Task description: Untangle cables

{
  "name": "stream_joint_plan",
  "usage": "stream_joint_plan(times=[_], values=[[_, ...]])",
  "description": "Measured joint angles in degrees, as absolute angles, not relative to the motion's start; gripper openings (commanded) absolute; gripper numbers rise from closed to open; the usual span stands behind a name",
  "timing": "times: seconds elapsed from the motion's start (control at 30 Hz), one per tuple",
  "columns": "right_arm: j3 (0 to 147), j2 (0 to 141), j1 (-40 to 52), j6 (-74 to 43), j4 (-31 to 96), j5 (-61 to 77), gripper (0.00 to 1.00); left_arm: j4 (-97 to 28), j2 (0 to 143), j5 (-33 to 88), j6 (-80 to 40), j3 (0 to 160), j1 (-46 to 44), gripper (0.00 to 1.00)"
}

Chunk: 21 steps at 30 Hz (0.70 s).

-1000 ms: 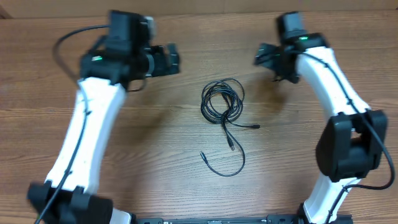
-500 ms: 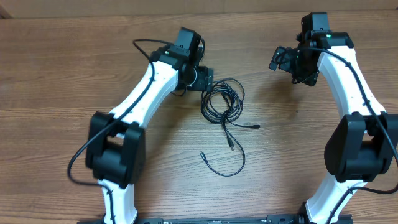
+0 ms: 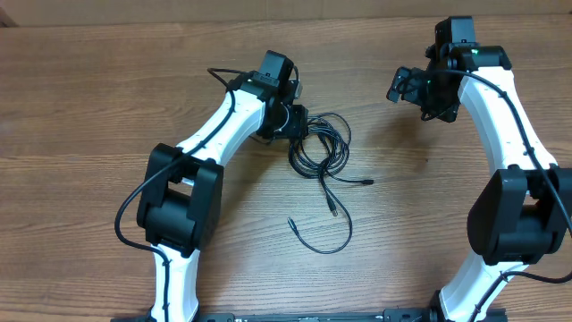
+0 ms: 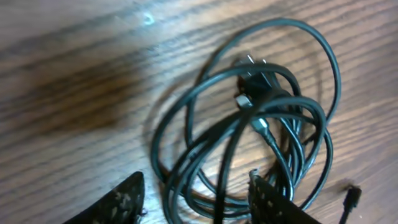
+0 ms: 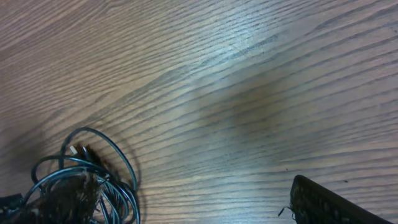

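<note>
The cables [image 3: 319, 148] lie on the table [image 3: 71, 134], bunched into a loose coil with tails running off its near side. My worry is that several strands sit between my left fingers at once. If I pinch here, I judge I may take the whole bunch. A pull would then drag the coil as one lump, or draw the crossings tighter, instead of freeing one cord. The cords look thin and slick, so a shallow pinch could also let them slide out.

They are thin black cords wound in overlapping rings that cross near the middle. There a silver-tipped plug [image 4: 242, 99] sits among the strands. Two tails end in small plugs just off the coil, and a third curves away in an open hook.

My left end effector [image 3: 298, 123] is at the coil's far left edge, low over it. Its fingers are partly spread and straddle the rim loops, not yet pressed on any strand that I can see. My right end effector [image 3: 402, 86] hangs well apart from the coil on its right, spread wide and empty.
</note>
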<state>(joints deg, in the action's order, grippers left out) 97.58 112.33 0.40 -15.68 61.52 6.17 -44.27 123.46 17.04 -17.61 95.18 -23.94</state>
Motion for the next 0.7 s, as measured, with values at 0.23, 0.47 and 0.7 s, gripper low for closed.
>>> stream_joint_plan(times=[0.23,0.47,0.7], values=[[97.6,112.3,0.4,-15.2,61.8,6.2,0.97,-45.4,123.5,17.0,-17.4,95.2,-27.2,0.04],[97.6,112.3,0.4,-14.9,62.3,6.2,0.96,-48.9,123.5,17.3,-15.2,95.5,-29.3,0.04],[97.6,112.3,0.4,-12.7,62.2,8.3,0.86,-56.7,121.1,35.1,-10.3,104.1,-24.4,0.04]])
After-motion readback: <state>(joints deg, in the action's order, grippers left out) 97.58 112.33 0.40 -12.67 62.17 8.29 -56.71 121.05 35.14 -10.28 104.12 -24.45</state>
